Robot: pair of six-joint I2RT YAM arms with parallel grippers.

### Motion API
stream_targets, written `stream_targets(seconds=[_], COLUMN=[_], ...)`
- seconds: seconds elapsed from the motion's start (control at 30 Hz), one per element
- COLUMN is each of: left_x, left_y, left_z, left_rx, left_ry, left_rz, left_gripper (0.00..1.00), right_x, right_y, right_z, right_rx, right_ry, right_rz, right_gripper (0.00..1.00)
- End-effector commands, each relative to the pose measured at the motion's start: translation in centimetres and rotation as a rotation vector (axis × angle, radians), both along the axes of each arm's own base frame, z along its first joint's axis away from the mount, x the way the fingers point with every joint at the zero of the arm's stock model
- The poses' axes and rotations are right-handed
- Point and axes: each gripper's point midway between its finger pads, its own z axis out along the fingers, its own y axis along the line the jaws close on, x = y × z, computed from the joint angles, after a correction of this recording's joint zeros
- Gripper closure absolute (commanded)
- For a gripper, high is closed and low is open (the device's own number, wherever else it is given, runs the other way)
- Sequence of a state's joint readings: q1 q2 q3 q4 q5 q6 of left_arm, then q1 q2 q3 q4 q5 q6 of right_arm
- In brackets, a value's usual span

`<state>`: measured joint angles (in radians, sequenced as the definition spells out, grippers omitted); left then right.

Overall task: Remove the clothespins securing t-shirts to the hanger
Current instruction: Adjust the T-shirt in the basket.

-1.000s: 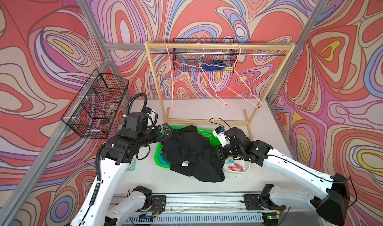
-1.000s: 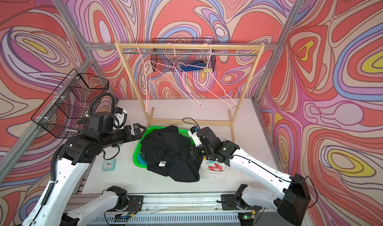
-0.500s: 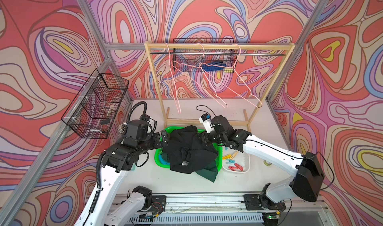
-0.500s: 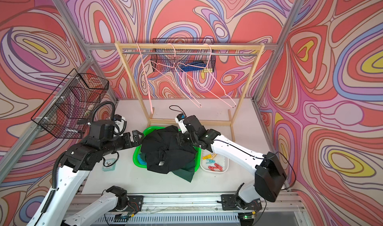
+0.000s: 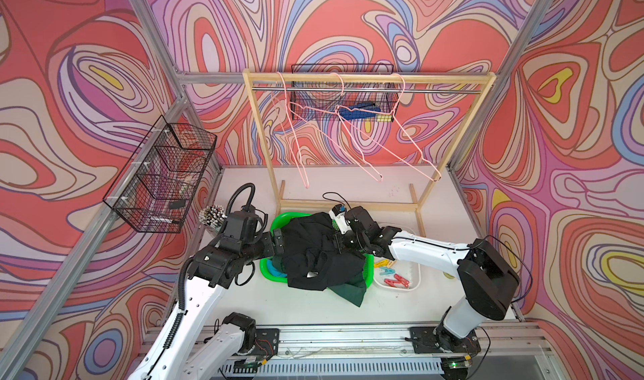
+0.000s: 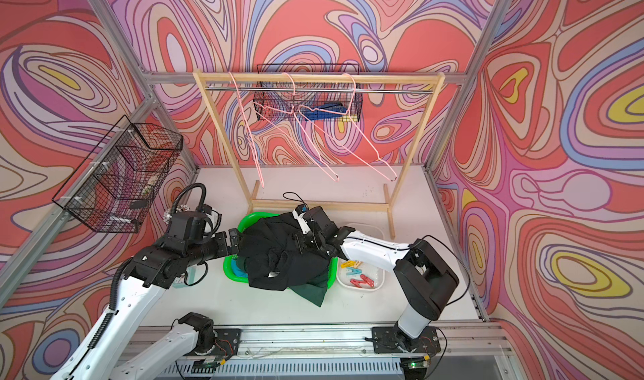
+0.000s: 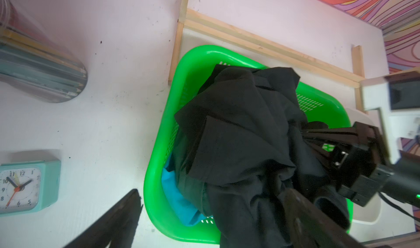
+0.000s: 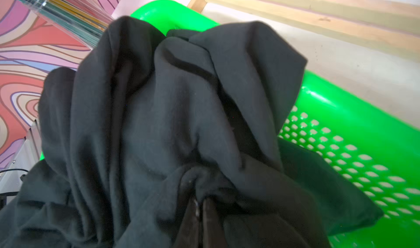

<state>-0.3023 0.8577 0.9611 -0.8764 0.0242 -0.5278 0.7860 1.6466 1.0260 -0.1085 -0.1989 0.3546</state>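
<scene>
1. White tabletop (image 5: 313, 312) was enclosed by walls printed with red, pink and purple swirls. A wooden rack (image 5: 366, 78) stood at its back, and three pink wire hangers (image 5: 352, 141) were hung from the rail.
2. A green basket (image 5: 268, 268) was set in front of the rack, and the shirts were heaped in it. The black shirt (image 5: 313, 246) lay on top, and the turquoise shirt (image 7: 179, 196) was seen beneath it at the basket's left end. The dark green shirt (image 5: 352, 289) was draped over the front rim onto the table.
3. Clothespins (image 5: 392, 273) in yellow, blue and red were gathered in a white tray (image 5: 414, 280) just beside the basket on its right. Part of the tray was hidden under the right arm.
4. The right gripper (image 8: 200, 203) was sunk into the heap, its fingers clenched on a bunched fold of the black shirt.
5. The left gripper (image 5: 281, 242) was held spread wide at the basket's left end, released and grasping nothing. One finger was seen over the table and one over the black cloth.
6. A small clock (image 7: 25, 187) and a cup of pencils (image 5: 211, 216) were placed left of the basket. One wire basket (image 5: 163, 179) was fixed on the left wall, and a second wire basket (image 5: 345, 96) on the back wall behind the rack.
7. Most of the basket's inside was covered by the black shirt, which filled more than half of the right wrist view.
</scene>
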Motion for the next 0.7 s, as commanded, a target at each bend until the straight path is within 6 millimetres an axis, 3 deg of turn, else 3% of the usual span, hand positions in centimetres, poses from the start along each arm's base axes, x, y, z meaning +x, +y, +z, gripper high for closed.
stream_targets(seconds=[0.0,0.17,0.33,0.47,0.67], left_x=[1.1,1.4,2.4,3.2,4.8], left_y=[1.3,3.1,2.7,3.6,4.4], left_z=[-0.1,-1.7,-2.4,-2.9,-3.9], left_rx=[0.027,0.101,0.087,0.139,0.055], left_ry=[-0.042,-0.01,-0.043,-0.038,-0.047], left_rz=[0.08,0.148,0.102,0.121,0.181], left_gripper=[0.0,0.0,0.0,0.0,0.0], right_x=[-0.2,-0.8,-1.8,-2.6,-3.5], right_y=[0.1,-1.2,-3.7,-5.9,-8.6], right_z=[2.5,6.9,9.7,10.4,9.6], right_rx=[0.038,0.085,0.094,0.063,0.004], right_ry=[-0.057,-0.163,-0.269,-0.32,-0.347], right_rz=[0.018,0.005,-0.02,-0.049,-0.098], right_gripper=[0.73,0.53,0.33,0.25,0.17])
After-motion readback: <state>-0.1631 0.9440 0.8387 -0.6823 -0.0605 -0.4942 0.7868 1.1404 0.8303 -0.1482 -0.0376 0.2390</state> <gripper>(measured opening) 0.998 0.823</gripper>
